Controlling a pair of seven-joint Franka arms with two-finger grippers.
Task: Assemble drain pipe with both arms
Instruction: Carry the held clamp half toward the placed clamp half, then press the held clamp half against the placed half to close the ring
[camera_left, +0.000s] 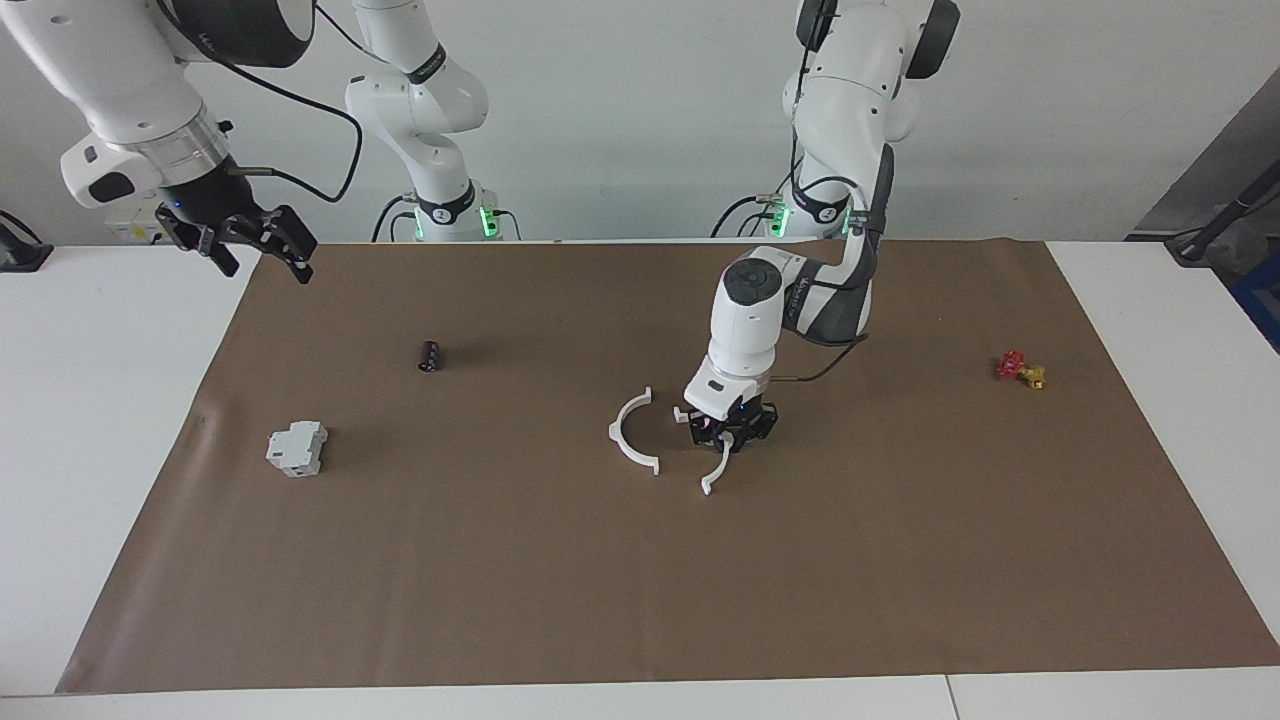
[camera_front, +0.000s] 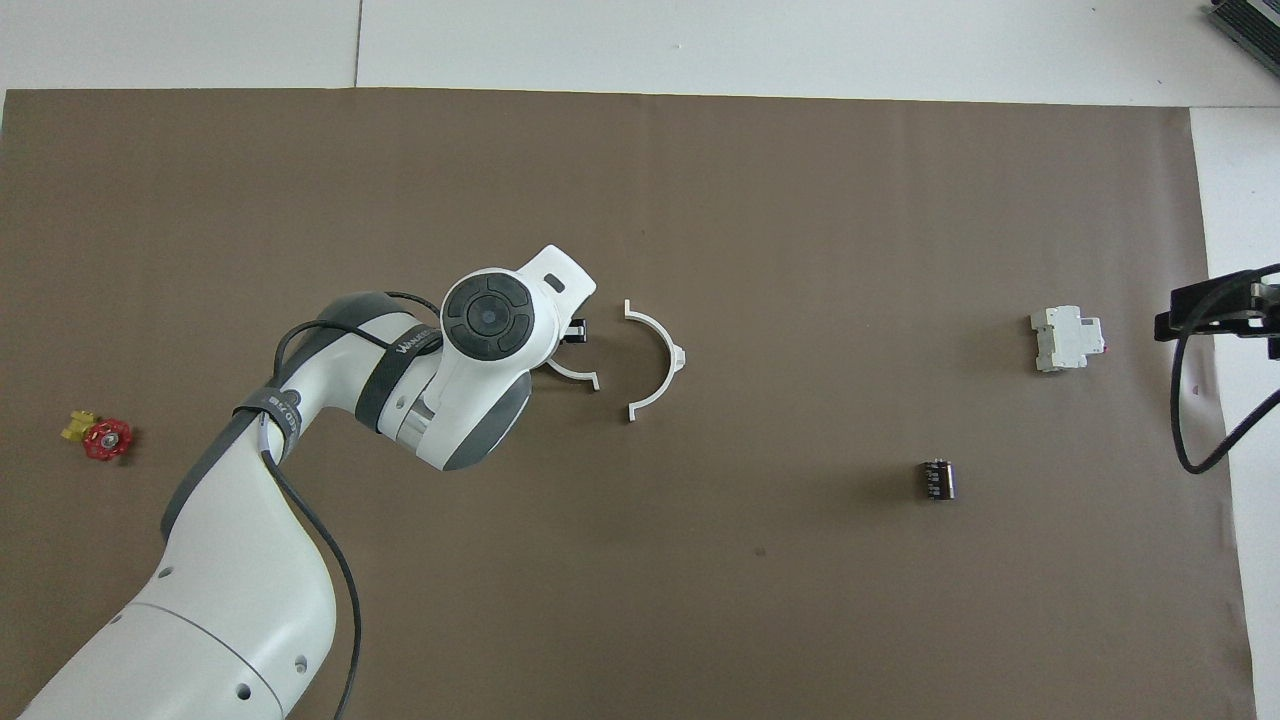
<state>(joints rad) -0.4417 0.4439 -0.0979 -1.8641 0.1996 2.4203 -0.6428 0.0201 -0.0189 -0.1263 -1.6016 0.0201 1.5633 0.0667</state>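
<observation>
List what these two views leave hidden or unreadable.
- Overhead view: the left arm's wrist covers the left gripper and most of the held half-ring.
- Overhead view: the right gripper is cut by the frame edge.
- Both views: the black cylinder's markings are too small.
</observation>
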